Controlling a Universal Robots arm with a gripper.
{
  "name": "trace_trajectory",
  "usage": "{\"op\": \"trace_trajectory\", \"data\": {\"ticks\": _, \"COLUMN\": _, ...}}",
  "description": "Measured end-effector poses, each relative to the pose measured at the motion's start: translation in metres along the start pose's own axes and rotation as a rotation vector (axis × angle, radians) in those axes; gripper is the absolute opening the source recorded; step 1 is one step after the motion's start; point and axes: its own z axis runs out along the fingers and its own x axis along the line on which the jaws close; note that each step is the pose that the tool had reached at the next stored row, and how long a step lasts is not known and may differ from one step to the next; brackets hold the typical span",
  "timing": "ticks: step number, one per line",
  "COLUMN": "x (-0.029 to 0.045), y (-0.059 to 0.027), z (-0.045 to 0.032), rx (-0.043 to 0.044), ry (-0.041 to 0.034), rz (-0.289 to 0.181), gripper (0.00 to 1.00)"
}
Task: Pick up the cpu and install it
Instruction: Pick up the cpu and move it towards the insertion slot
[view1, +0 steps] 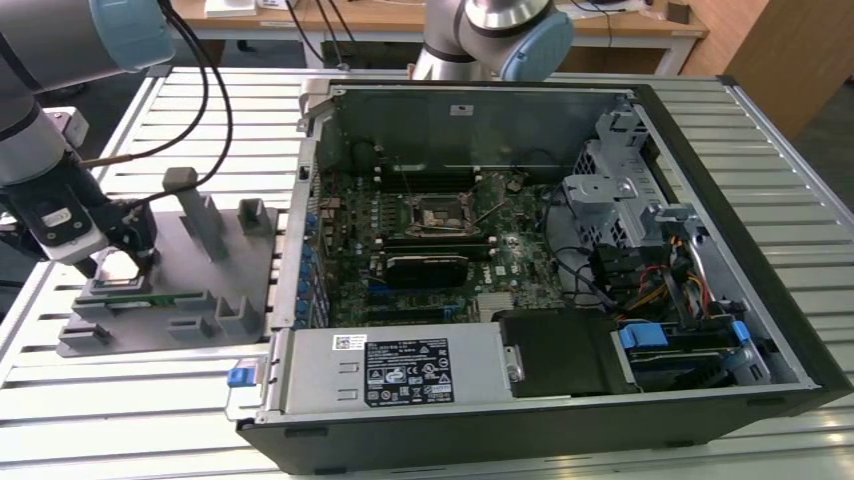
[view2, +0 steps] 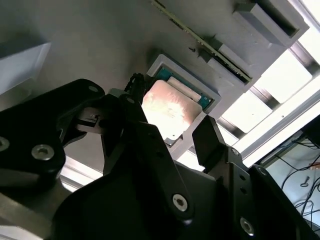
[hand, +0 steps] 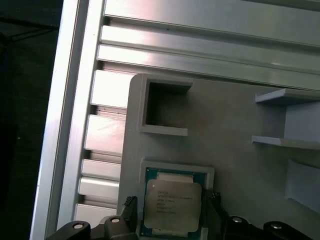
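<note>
My gripper (hand: 170, 202) hangs part open astride the cpu (hand: 173, 200), flat in a pocket of the grey tray (hand: 235, 115), at nine o'clock of the case (view1: 534, 120) in the exterior view; I judge it light, stiff and fragile underneath, best pinched by opposite edges

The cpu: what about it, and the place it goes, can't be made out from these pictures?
1. First wrist view: one edge of the cpu is covered by the tool.
2. Second wrist view: glare washes out the cpu's top plate, and the tool covers one side.
3. Exterior view: the tool hides the cpu's pocket in the tray.
4. Exterior view: the socket is too small to tell how its lever stands.
</note>
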Motion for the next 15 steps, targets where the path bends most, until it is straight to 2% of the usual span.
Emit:
{"op": "trace_trajectory", "data": {"ticks": 1, "x": 0.0, "y": 0.0, "z": 0.0, "rx": -0.0002, "ry": 0.0001, "rz": 0.004, "gripper": 0.65}}
{"op": "trace_trajectory", "data": {"ticks": 2, "x": 0.0, "y": 0.0, "z": -0.0001, "rx": -0.0052, "ry": -0.0003, "rz": 0.008, "gripper": 0.65}}
{"op": "trace_trajectory", "data": {"ticks": 5, "x": 0.0, "y": 0.0, "z": 0.0, "rx": -0.0302, "ry": -0.0035, "rz": 0.017, "gripper": 0.65}}
{"op": "trace_trajectory", "data": {"ticks": 6, "x": 0.0, "y": 0.0001, "z": 0.0, "rx": -0.0327, "ry": -0.0038, "rz": 0.019, "gripper": 0.65}}
{"op": "trace_trajectory", "data": {"ticks": 15, "x": 0.0001, "y": -0.0005, "z": 0.0001, "rx": -0.0281, "ry": -0.0037, "rz": 0.036, "gripper": 0.65}}
